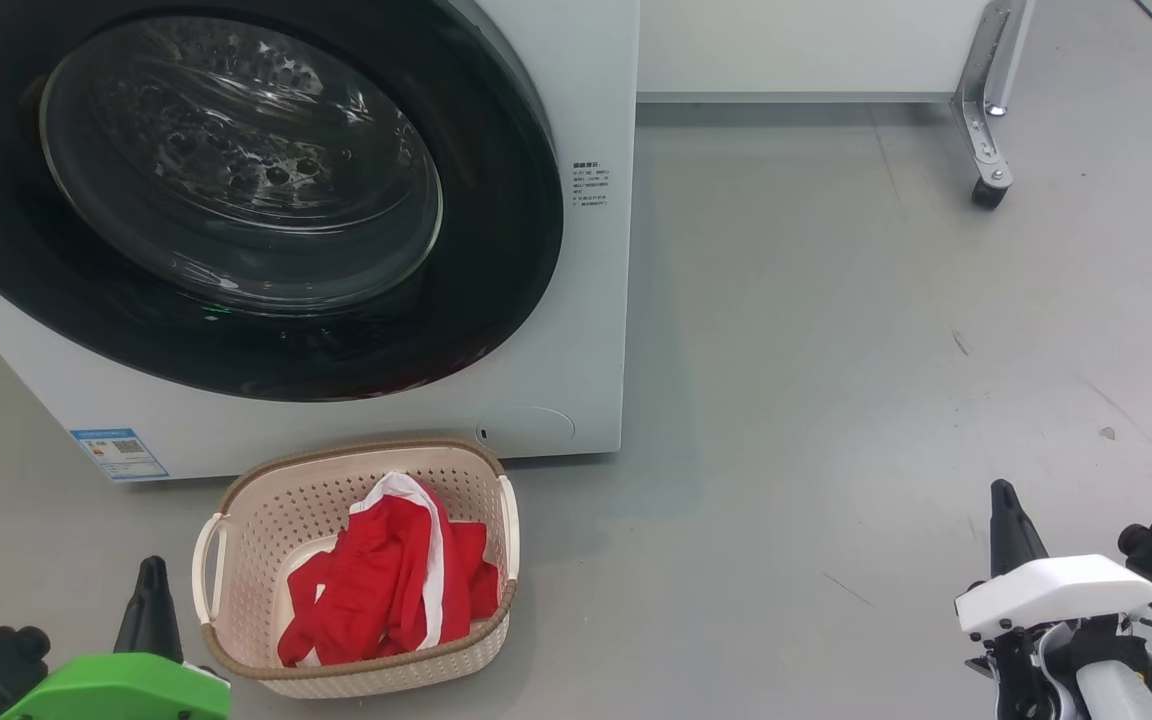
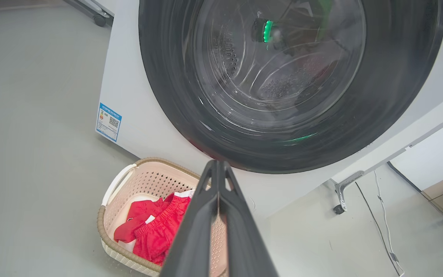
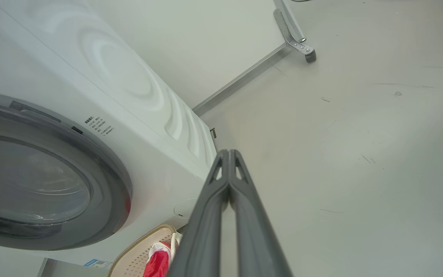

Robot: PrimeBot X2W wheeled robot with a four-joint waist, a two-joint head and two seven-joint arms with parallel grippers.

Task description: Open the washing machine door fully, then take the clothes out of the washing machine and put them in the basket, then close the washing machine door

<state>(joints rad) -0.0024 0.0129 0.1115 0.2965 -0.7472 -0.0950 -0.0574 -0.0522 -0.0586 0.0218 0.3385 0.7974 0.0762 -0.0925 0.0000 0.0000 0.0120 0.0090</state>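
Clothes [image 1: 376, 592] stretch lengthwise in basket [image 1: 266, 512] toward washing machine [image 1: 596, 320]

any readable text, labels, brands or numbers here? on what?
Blue sticker, low on the washing machine front: QR code and print, too small to read.
Grey print block, right of the washing machine door: blurred, unreadable.
No brand or number legible.

Head view cuts the washing machine door [image 1: 236, 200] at 12 and 9 o'clock. I can't read the tiny sticker [image 1: 590, 185] at its 3 o'clock. Fingers [image 2: 196, 238] of my left gripper [image 2: 218, 163] hide the basket [image 2: 108, 234] on its 3 o'clock side.
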